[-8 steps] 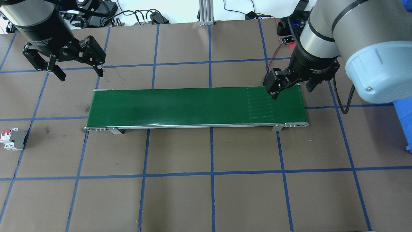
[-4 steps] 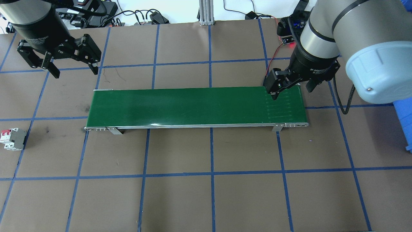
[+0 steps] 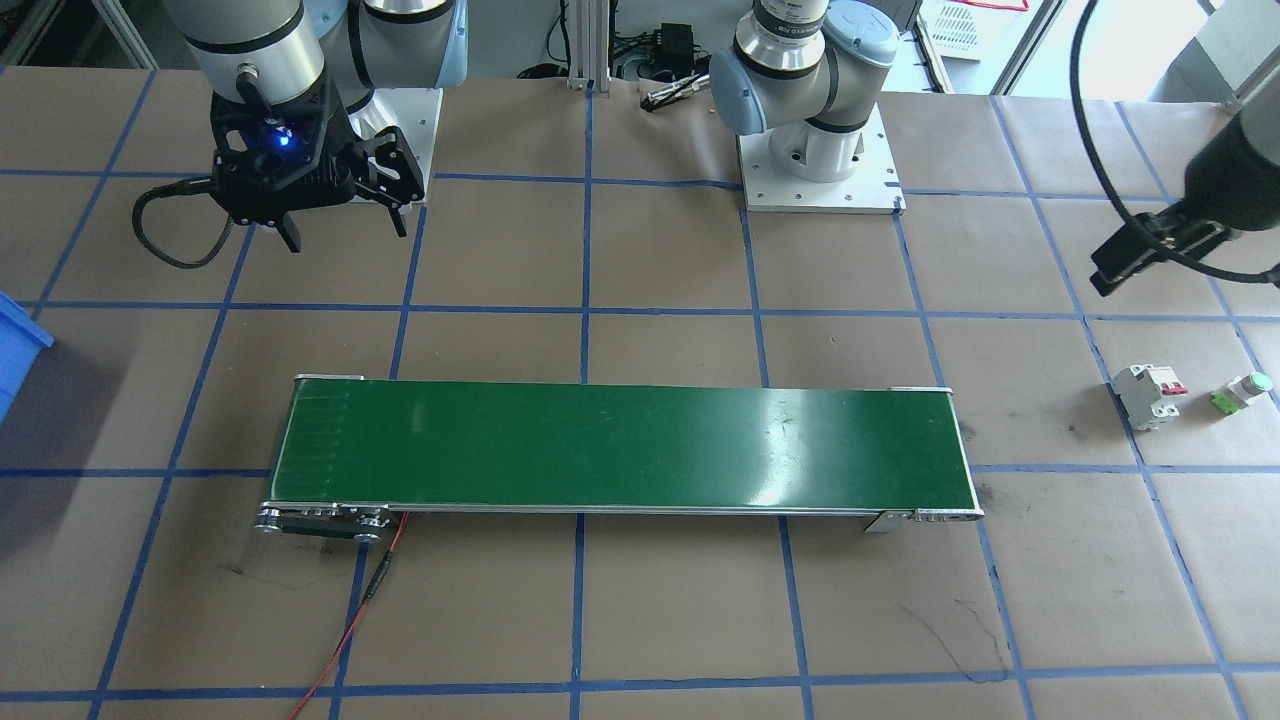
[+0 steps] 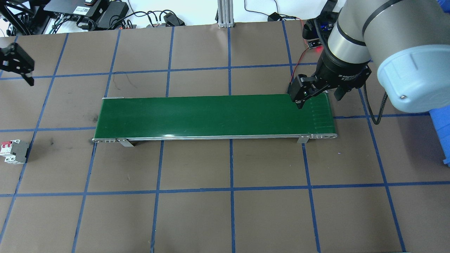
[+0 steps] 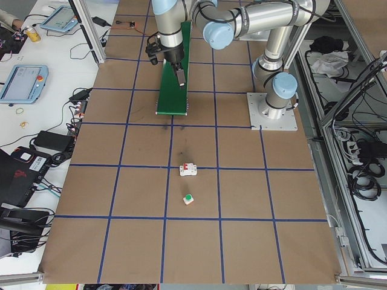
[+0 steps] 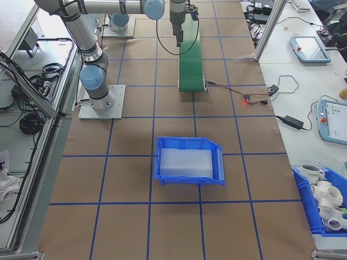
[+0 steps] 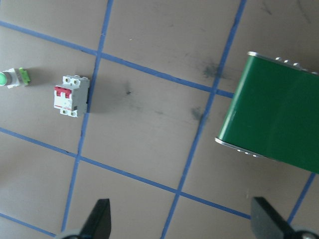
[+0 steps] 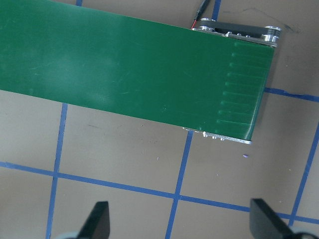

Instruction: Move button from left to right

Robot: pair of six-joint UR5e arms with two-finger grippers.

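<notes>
The button (image 3: 1240,390), with a green cap and a lime base, lies on its side on the brown table at my left end, just outboard of a white breaker (image 3: 1150,393). In the left wrist view the button (image 7: 12,78) shows at the left edge, beside the breaker (image 7: 72,95). It is out of the overhead view. My left gripper (image 7: 182,225) hovers open and empty over the floor between the breaker and the belt end. My right gripper (image 4: 318,95) stands open and empty above the far right end of the green conveyor belt (image 4: 211,116).
The breaker (image 4: 14,151) sits near the table's left edge. The belt (image 3: 620,445) spans the middle, with a red wire (image 3: 350,630) trailing from its right end. A blue bin (image 6: 190,161) stands on the table beyond my right end. Blue tape lines grid the table.
My left gripper has swept left from beside the belt's far left corner to the overhead view's left edge. The seam marks on the belt have run rightwards. The right gripper has stayed put.
</notes>
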